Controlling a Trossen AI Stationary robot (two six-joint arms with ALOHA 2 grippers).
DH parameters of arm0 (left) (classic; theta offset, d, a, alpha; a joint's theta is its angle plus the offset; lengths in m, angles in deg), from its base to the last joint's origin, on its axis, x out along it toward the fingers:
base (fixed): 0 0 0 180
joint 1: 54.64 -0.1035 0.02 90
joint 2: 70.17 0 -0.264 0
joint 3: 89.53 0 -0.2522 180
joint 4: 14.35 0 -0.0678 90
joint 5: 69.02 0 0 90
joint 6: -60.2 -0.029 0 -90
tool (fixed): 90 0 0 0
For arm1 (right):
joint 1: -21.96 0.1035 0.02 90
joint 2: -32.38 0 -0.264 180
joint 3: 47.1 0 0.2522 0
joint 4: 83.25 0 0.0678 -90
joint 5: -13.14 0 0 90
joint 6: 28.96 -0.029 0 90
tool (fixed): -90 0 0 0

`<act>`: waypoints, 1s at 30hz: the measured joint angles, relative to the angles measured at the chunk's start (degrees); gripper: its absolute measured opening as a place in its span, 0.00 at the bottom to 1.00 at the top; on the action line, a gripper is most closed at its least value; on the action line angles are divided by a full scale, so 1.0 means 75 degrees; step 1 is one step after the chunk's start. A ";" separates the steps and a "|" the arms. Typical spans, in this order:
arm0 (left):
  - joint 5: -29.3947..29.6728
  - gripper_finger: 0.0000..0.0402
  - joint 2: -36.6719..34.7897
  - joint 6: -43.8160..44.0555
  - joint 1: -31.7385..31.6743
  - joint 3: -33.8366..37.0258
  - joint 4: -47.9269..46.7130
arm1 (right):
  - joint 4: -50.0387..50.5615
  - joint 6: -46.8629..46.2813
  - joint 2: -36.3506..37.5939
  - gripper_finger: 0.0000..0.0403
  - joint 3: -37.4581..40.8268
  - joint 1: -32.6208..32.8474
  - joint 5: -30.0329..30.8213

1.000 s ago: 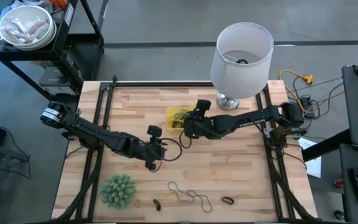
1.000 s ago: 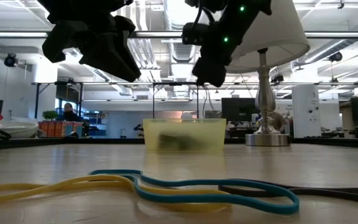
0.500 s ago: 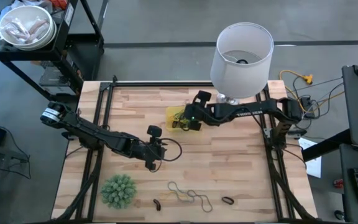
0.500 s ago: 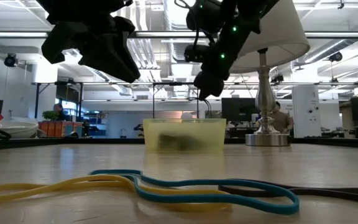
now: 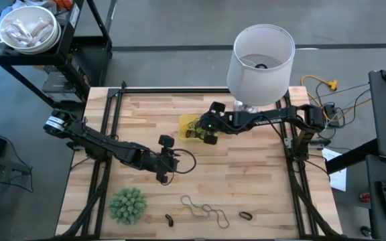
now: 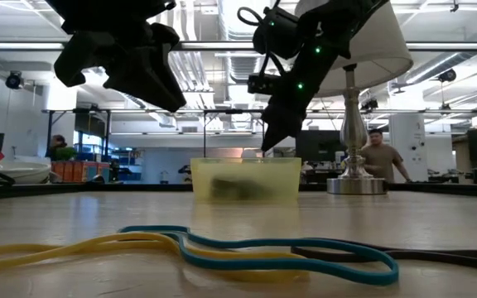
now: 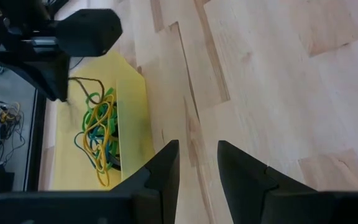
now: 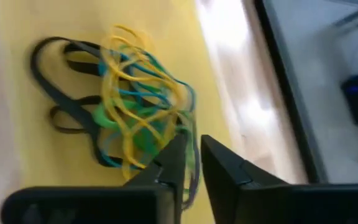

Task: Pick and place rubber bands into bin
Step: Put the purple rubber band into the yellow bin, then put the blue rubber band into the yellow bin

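The yellow bin sits on the far middle of the table and holds a tangle of yellow, green and dark rubber bands. My right gripper hangs over the bin's right part, pointing down, fingers nearly together. More bands lie flat near the table's near edge, with two dark ones beside them. My left gripper waits above mid-table, slightly open and empty. My right gripper comes from above, slanting down over the bin. The pinch point itself is too small to make out, so whether it holds anything can't be told.
A white-shaded lamp stands just right of the bin at the far edge. A spiky green plant sits at the near left. Bare wood lies between the bin and the near bands. People stand in the room behind.
My right gripper has come down toward the bin with its tip pointing more steeply down. My left arm has kept still. The bands on the table have not moved.
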 joint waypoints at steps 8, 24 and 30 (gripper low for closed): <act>-0.0003 0.23 0.0000 -0.0001 0.0000 0.0023 -0.0001 | -0.0089 0.0109 0.0000 0.28 0.0006 0.0000 -0.0116; -0.0269 0.23 -0.0003 -0.0004 0.0000 0.0055 0.0319 | 0.1890 0.0138 0.1441 0.26 -0.0028 0.2010 -0.0120; -0.2173 0.23 -0.0002 0.0008 0.0007 0.0219 0.1047 | 0.2582 -0.1025 0.2094 0.23 0.0265 0.3264 -0.0118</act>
